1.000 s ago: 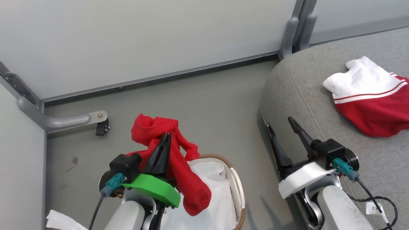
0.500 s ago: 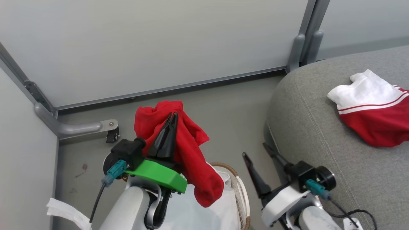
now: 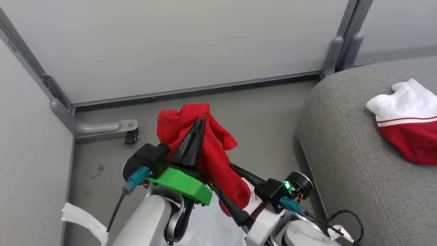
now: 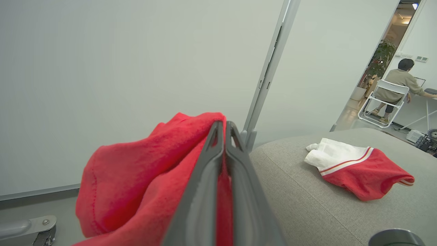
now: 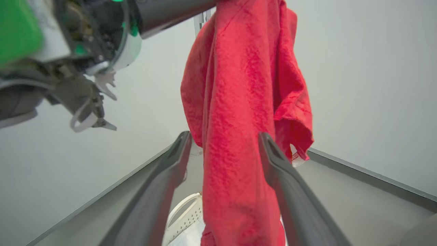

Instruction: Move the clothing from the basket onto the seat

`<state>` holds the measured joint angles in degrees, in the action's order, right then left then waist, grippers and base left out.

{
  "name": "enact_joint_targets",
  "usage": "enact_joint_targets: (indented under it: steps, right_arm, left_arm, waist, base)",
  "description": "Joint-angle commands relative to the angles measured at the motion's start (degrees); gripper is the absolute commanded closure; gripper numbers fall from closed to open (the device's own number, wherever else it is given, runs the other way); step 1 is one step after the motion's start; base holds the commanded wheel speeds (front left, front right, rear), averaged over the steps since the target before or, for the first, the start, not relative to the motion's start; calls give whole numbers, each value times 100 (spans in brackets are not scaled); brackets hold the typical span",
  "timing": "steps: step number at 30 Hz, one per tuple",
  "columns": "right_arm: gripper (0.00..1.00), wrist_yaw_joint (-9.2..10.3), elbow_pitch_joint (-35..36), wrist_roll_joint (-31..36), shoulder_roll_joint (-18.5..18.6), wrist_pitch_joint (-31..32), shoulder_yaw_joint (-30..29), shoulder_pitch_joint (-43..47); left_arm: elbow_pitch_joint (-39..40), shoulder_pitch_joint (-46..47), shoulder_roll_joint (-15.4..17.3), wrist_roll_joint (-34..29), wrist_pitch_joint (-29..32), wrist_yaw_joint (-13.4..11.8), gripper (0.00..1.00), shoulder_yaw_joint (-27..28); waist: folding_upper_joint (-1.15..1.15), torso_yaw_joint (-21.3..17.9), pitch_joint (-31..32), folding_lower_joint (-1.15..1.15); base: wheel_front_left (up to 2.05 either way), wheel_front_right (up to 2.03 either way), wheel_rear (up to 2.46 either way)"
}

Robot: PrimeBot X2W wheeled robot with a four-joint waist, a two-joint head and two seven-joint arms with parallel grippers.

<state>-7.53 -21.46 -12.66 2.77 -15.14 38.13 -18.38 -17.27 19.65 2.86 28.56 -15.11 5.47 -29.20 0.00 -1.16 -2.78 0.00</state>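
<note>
Head view: the left claw [image 3: 200,120] is shut tight on a red garment [image 3: 213,157]. The cloth hangs long, straight down. The right claw [image 3: 222,175] is wide apart, 1 finger on each side of the hanging part, not closed on it. The grey seat [image 3: 341,143] lies to its right, and the right arm is nearer.

Left wrist view: 1 red-and-white garment [image 4: 358,167] lies on the seat.

Right wrist view: the white basket [image 5: 184,215] sits below the fingers. No writing can be read.

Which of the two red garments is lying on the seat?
The red-and-white striped garment, lying on the grey seat. The plain red garment hangs clamped in the left gripper.
</note>
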Motion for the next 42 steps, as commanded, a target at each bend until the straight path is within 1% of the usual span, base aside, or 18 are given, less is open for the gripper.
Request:
enact_joint_targets:
  steps: [1, 5, 11, 15, 16, 17, 19, 20, 26, 32, 37, 42]
  right_arm:
    - [0, 8, -123, -35, 33, 0, 44, -119]
    - [0, 8, -502, -7, 31, 0, 146, -330]
    - [0, 8, -1163, -147, 28, 0, 245, -493]
    - [0, 8, -1449, -201, 29, 0, 307, -549]
    - [7, 8, -1532, -175, 28, 0, 336, -548]
    - [36, 8, -1597, -150, 29, 0, 351, -545]
    - [86, 8, -1750, -153, 29, 0, 354, -526]
    - [100, 8, -1830, -186, 28, 0, 351, -521]
    - [100, 8, -2196, -269, 30, 0, 255, -445]
    - [100, 8, -2494, -257, 38, 1, 127, -335]
    - [100, 8, -2589, -182, 40, 1, -34, -255]
    - [100, 8, -2504, -120, 43, 1, -378, -172]
  left_arm:
    - [-1, 107, 9, 45, -5, -27, 100, -53]
    - [12, 181, 9, 114, -6, -43, 100, -238]
    - [39, 293, 9, 216, -6, -82, 100, -518]
    - [67, 311, 10, 357, -5, -80, 100, -656]
    - [45, 343, 6, 346, -5, -77, 100, -719]
    - [37, 358, 8, 340, -6, -84, 100, -746]
    - [38, 374, 12, 381, -6, -105, 100, -807]
    - [41, 390, 11, 403, -6, -110, 100, -837]
    - [11, 408, 10, 403, -6, -164, 100, -813]
    - [-11, 355, 10, 375, -6, -179, 100, -706]
    - [-40, 331, 10, 345, -15, -169, 100, -630]
    - [-96, 291, 11, 293, -20, -151, 100, -530]
  waist:
    - [0, 82, -20, 0]
    - [0, 197, -51, 0]
    - [0, 357, -104, 0]
    - [0, 426, -144, 0]
    - [0, 444, -145, 0]
    - [0, 460, -145, 0]
    - [0, 497, -151, 0]
    - [0, 514, -154, 0]
    - [0, 550, -175, 0]
    - [0, 488, -173, 0]
    - [0, 410, -180, 0]
    - [0, 327, -163, 0]
  base:
    - [0, 0, 0]
    - [0, 0, 0]
    - [0, 0, 0]
    - [0, 0, 0]
    - [0, 0, 0]
    - [0, 0, 0]
    - [0, 0, 0]
    - [0, 0, 0]
    - [0, 0, 0]
    - [0, 0, 0]
    - [0, 0, 0]
    - [0, 0, 0]
